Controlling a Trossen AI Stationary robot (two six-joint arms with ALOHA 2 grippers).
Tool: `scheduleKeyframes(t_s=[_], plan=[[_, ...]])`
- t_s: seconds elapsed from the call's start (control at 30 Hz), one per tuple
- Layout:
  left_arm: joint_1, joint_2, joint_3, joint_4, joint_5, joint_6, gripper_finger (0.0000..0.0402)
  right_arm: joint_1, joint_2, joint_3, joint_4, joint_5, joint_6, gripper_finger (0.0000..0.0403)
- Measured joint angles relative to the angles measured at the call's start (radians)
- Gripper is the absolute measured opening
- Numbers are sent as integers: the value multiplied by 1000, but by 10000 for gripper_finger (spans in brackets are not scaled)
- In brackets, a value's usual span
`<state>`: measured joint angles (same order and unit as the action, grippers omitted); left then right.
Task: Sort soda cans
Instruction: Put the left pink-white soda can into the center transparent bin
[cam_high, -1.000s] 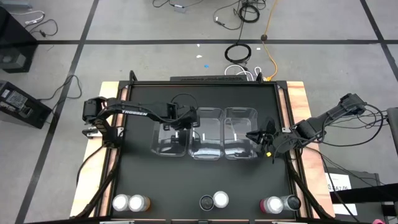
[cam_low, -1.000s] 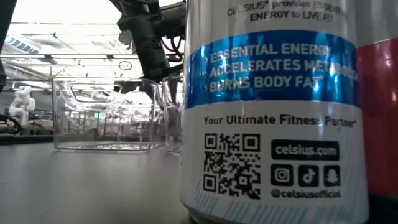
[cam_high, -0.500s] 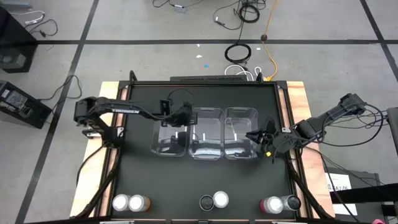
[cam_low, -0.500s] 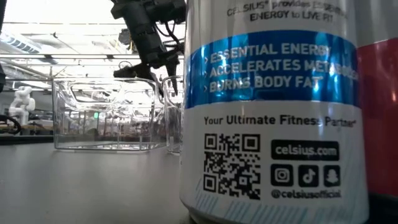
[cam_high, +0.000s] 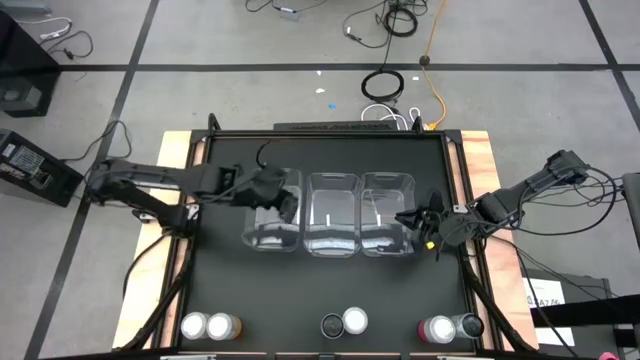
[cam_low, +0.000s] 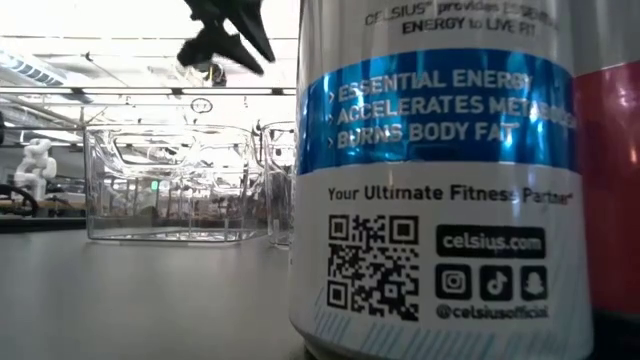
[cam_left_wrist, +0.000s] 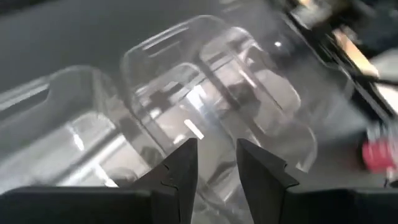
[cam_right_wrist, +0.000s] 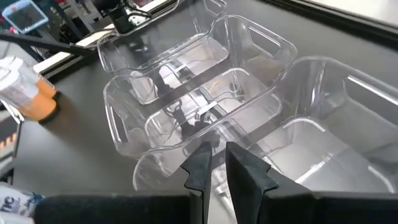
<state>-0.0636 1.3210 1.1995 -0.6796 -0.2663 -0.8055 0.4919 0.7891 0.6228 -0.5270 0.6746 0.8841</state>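
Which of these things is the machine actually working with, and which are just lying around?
For the job:
- soda cans along the table's near edge
- three clear bins mid-table
- left hand over the left bin
- right hand beside the right bin

Just lying about:
- cables on the floor

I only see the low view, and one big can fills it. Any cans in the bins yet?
Observer: None. The three clear bins hold no can.
Operator: Where are the cans?
Observer: In pairs along the table edge nearest your camera: left pair, middle pair, right pair.
Operator: Is anything held on the left?
Observer: No. The left gripper hangs over the left bin, fingers slightly apart, nothing between them.
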Motion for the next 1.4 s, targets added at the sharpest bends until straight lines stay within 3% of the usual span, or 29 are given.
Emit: scheduleKeyframes(t_s=[0.17, 0.37, 0.53, 0.77, 1.1, 1.4], plan=[[-125, -54, -29, -83, -112, 88, 121, 0, 0, 0, 1, 1, 71, 38], [-221, -113, -127, -184, -217, 54, 121, 0, 0, 0, 58, 10, 126, 38], [-274, -205, -260, -122, -233, 31, 121, 0, 16, 0, 154, 37, 125, 38], [-350, -380, -429, 92, -231, 41, 121, -2, 105, 0, 277, 55, 120, 38], [-371, -434, -449, 89, -206, 7, 121, -2, 211, 65, 286, -97, 22, 38], [-371, -434, -449, 89, -204, 6, 121, 25, 245, 171, 143, -105, -61, 38]])
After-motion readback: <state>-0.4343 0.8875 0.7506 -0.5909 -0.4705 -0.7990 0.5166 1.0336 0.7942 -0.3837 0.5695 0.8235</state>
